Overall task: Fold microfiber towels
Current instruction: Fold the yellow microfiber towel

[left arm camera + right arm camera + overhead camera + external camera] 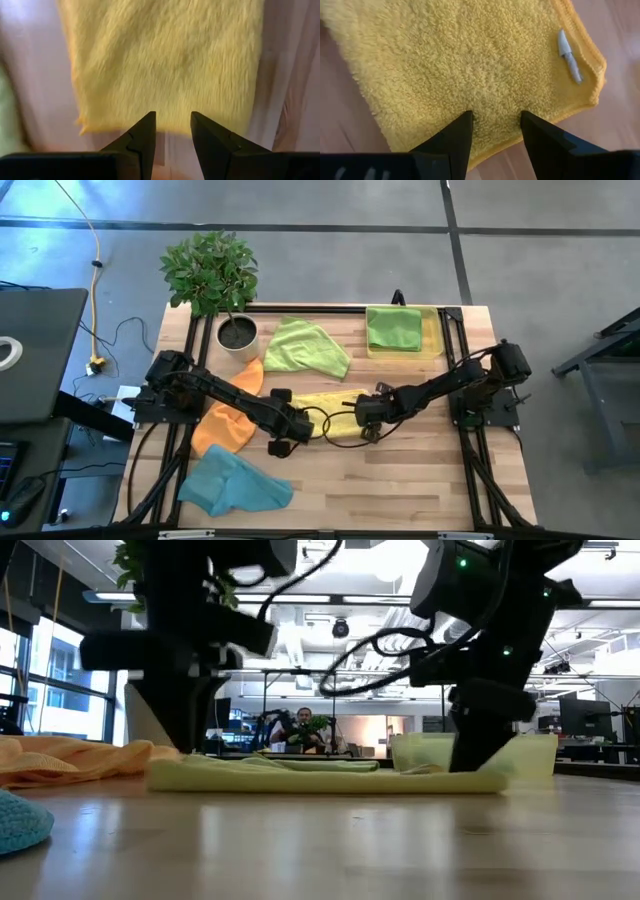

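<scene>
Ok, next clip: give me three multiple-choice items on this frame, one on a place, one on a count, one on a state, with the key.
1. Where does the folded green towel lie?
A. In the yellow tray at the table's far right
B. Under the plant pot
C. On the blue towel

2. How many lime green towels show from above?
A. One
B. Two
C. Four

3. How do both grippers stand over the yellow towel?
A. Jaws parted, towel edge between or just ahead of the fingers
B. Lifted high, towel dangling
C. Parked off the table

Key: 1 A, the tray holds it. 2 B, one in the tray, one loose green towel by the pot. 3 A, the left gripper and right gripper both show gaps.
</scene>
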